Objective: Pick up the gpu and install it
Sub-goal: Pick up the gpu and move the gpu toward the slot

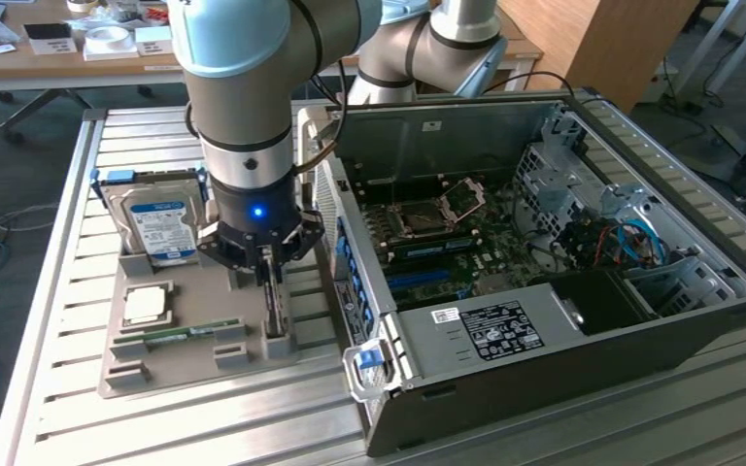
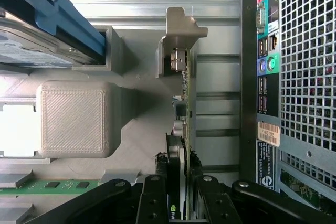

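1. While the gpu point(image 2: 185, 106) stands on edge in the grey tray point(image 1: 166, 374), along its edge nearest the computer case point(image 1: 581, 340), the gripper point(image 2: 179, 163) is clamped on it.
2. The blue-white label on the hard drive point(image 1: 159, 228) is unreadable.

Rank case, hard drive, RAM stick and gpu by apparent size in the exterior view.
computer case, largest
hard drive
RAM stick, smallest
The gpu stands edge-on, partly behind the tool, so I can't rank it.
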